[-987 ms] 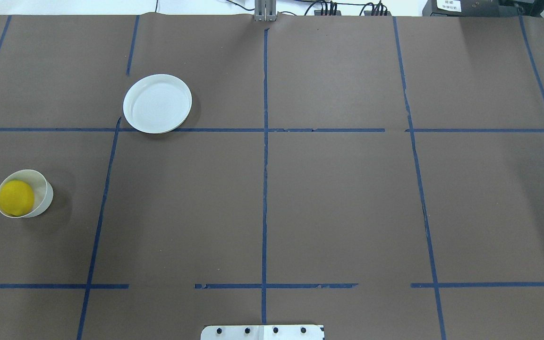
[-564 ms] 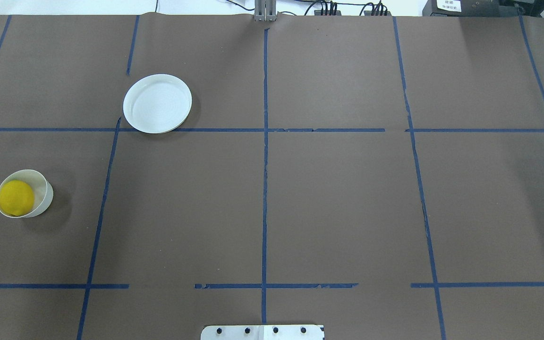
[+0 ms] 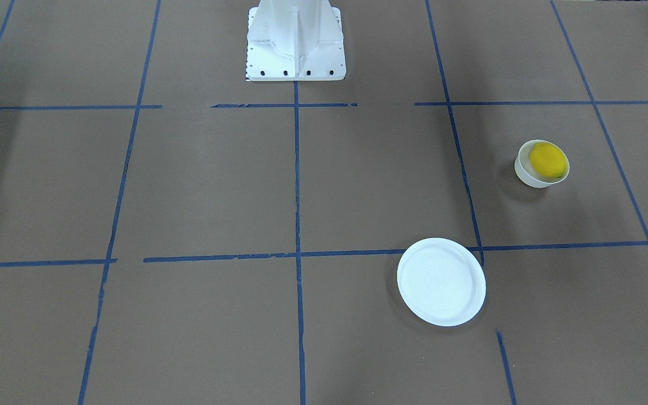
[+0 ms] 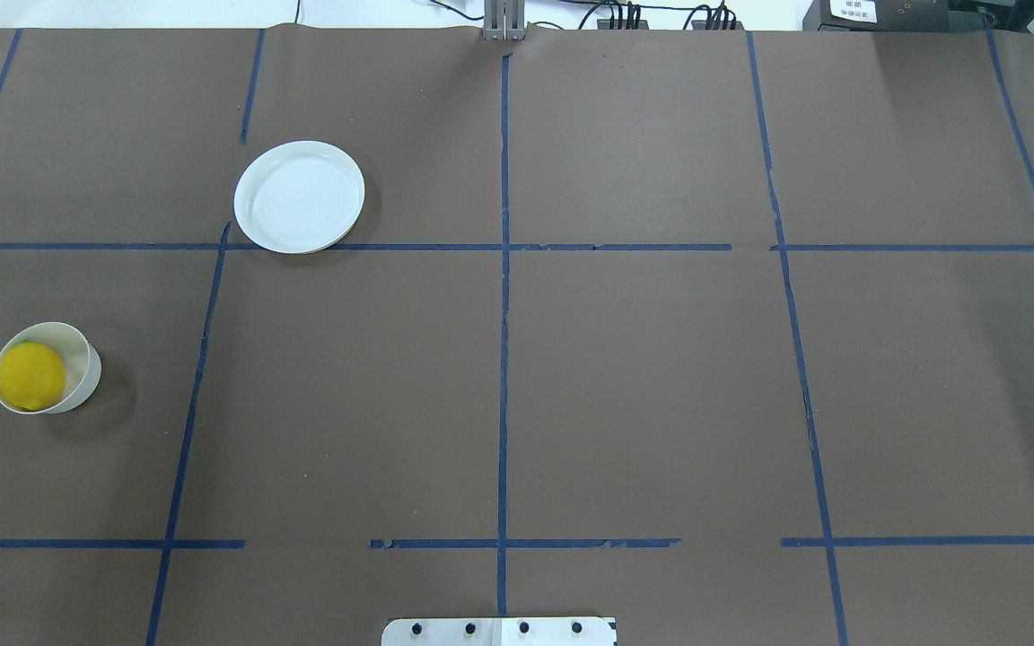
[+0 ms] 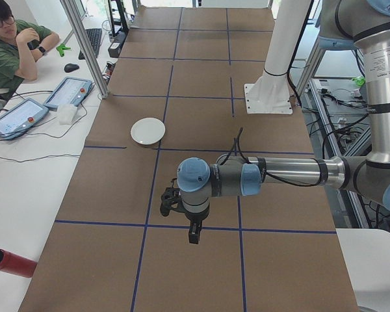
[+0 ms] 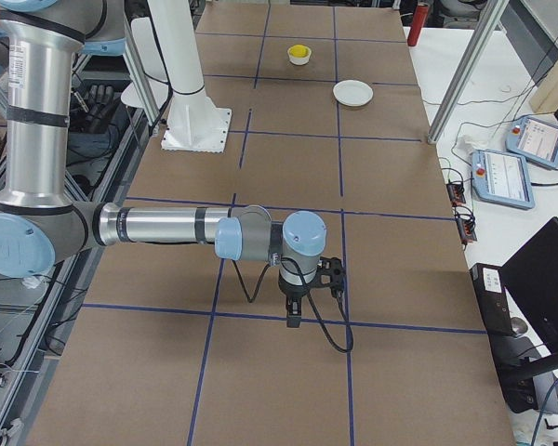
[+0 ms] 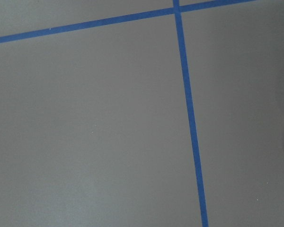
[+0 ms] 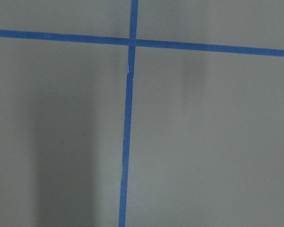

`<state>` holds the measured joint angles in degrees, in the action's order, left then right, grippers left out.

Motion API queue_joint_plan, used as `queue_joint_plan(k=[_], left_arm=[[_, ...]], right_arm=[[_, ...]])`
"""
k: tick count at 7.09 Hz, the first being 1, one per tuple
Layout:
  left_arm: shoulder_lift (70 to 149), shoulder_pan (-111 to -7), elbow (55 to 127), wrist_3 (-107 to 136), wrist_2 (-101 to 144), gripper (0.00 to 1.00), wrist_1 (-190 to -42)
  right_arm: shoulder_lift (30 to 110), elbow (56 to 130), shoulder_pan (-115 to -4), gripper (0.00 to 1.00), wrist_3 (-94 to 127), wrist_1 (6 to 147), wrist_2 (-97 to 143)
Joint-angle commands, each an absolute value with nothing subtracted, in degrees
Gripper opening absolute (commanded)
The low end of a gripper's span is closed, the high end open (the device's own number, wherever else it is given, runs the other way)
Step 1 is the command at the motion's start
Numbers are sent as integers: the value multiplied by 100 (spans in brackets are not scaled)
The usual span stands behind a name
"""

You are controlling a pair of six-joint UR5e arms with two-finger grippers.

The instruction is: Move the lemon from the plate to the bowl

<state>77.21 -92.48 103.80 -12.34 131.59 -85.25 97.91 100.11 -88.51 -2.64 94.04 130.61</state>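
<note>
The lemon (image 4: 30, 377) lies inside the small off-white bowl (image 4: 88, 357) at the table's left; both also show in the front view, lemon (image 3: 548, 160) in bowl (image 3: 526, 175), and far off in the right side view (image 6: 299, 50). The flat white plate (image 4: 300, 196) is bare, farther out on the table; it also shows in the front view (image 3: 441, 281). My left gripper (image 5: 194, 234) shows only in the left side view and my right gripper (image 6: 293, 316) only in the right side view. Both hang above bare table. I cannot tell whether they are open or shut.
The robot's white pedestal (image 3: 295, 45) stands at the table's near edge. Blue tape lines grid the brown table. An operator (image 5: 13, 45) sits at a side desk with tablets. A red cylinder (image 5: 10, 263) lies by the table's left end.
</note>
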Motion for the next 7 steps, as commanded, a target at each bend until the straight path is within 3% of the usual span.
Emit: queue_joint_plan(k=[1,7], left_arm=[[7804,-9264,10450,-1257,13175,100,-8674],[7822,-9255,10380,-1266,13175,100,-8859]], right_arm=[[9782,10011,-8851,100,-264,9404,13061],[9791,10002,-8851,100,-264,9404,13061]])
